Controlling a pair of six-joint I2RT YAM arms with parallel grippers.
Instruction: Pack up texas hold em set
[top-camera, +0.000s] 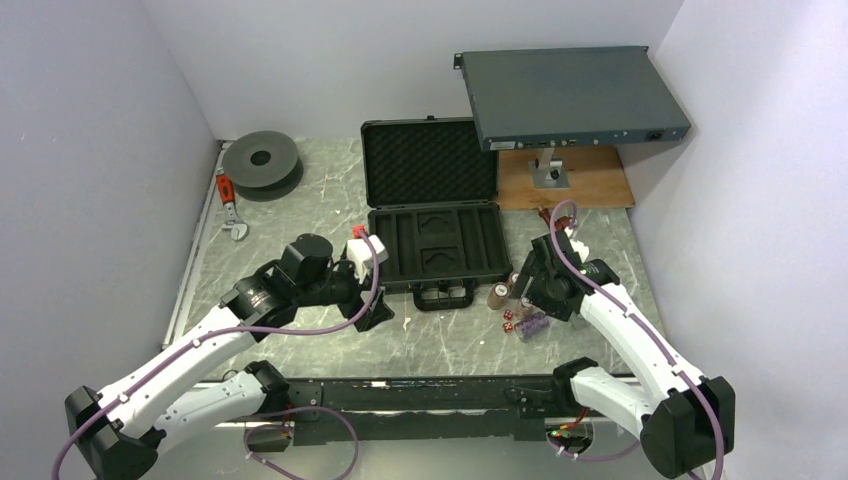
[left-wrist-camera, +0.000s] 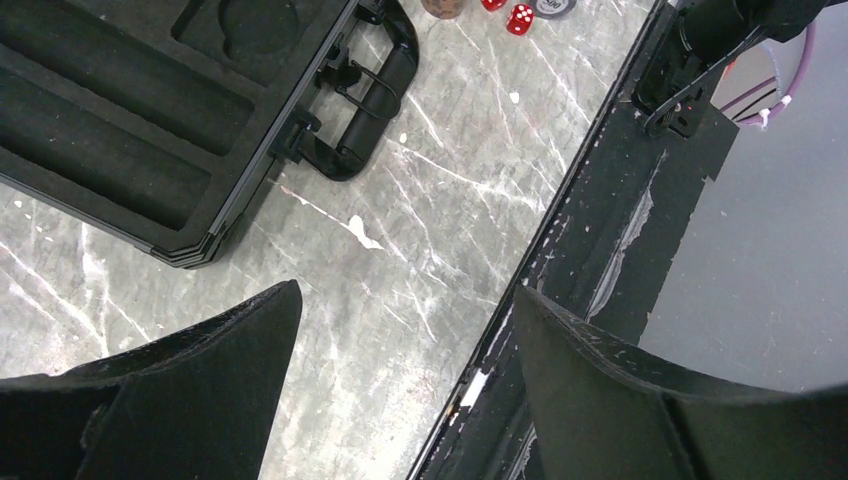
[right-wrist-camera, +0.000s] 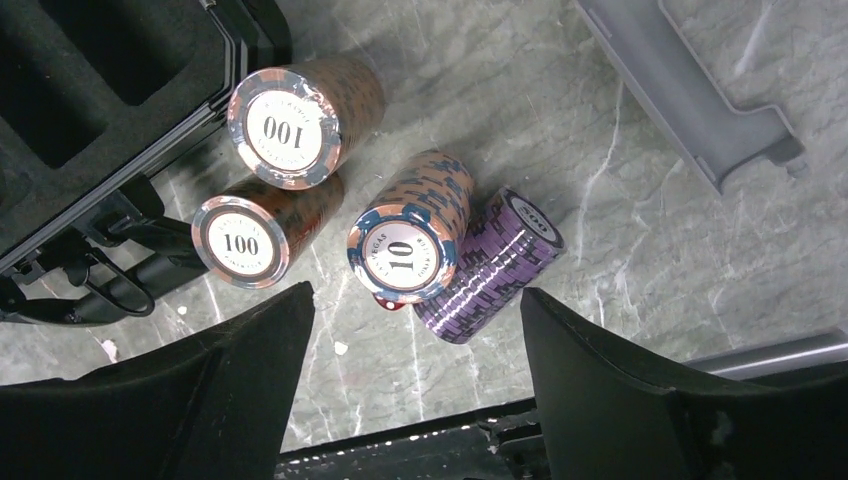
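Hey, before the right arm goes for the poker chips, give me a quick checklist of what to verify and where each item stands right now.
1. Briefcase open, foam lid up: ok.
2. Tray slots empty and unblocked: ok.
3. Right gripper above the chip stacks, jaws wide, nothing held: ok.
4. Stacks separated for a clean grasp: not ok. The 10 stack touches the purple stack, and a red die is tucked against them.
5. Left gripper open over bare table, clear of the briefcase: ok.
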